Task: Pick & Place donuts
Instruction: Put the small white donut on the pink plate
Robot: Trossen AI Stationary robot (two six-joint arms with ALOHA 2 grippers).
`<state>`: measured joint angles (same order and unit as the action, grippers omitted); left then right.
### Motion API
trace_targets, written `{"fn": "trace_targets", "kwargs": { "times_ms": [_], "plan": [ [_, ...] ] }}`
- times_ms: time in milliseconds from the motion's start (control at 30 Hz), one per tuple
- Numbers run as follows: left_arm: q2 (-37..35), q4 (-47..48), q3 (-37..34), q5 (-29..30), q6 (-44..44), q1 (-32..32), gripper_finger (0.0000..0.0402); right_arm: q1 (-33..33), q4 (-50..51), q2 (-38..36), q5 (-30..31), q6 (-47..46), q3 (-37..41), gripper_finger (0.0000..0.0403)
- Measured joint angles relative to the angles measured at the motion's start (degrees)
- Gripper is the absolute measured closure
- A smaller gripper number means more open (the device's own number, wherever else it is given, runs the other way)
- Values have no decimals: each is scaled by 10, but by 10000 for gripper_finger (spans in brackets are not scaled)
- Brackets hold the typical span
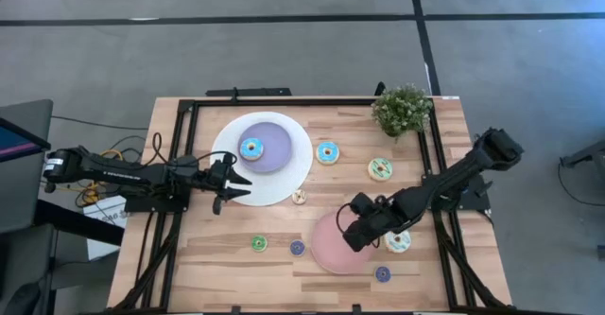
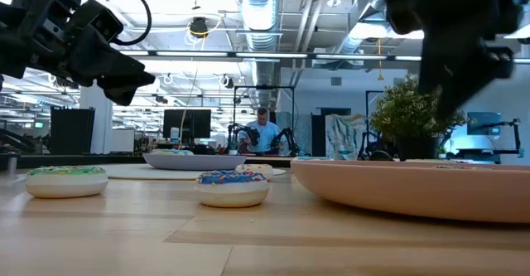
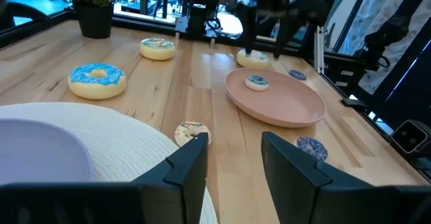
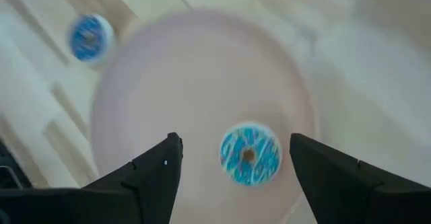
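Donuts lie scattered over the wooden worktop (image 1: 189, 258), and sorting onto plates looks under way. The right gripper (image 1: 357, 222) hangs over the pink plate (image 1: 326, 251) near the worktop's front edge, fingers spread wide and empty; a teal mini donut (image 4: 250, 153) lies on that plate right below them, so I judge it about to be grasped. A cream-green donut (image 1: 398, 242) sits at the plate's right rim, a purple mini (image 1: 382, 273) near the front edge, another purple mini (image 1: 297, 248) and a green mini (image 1: 258, 243) left of the plate.

The left gripper (image 1: 225, 184) waits at the left rim of the white plate (image 1: 284, 183), jaws partly open, holding nothing. On that plate rests a lilac plate (image 1: 279, 149) carrying a blue donut (image 1: 250, 148). A tan mini (image 1: 299, 197) lies just off the white plate's front rim. Another blue donut (image 1: 327, 151) and a green-iced one (image 1: 380, 169) lie toward the back right corner, near a potted plant (image 1: 402, 110).

Beyond the table runs an open lab with ceiling ducts, monitors and a seated person (image 2: 263, 133).
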<state>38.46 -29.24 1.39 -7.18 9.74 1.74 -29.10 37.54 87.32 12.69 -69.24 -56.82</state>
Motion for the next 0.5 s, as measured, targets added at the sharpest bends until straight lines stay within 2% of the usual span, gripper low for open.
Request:
{"fn": "trace_targets", "kwargs": {
  "times_ms": [267,500],
  "plan": [
    [0,5,0,0,5,0,270,0,49,-58,56,96,0,148],
    [0,4,0,24,3,0,270,0,63,-60,72,179,0,239]
  ]
}}
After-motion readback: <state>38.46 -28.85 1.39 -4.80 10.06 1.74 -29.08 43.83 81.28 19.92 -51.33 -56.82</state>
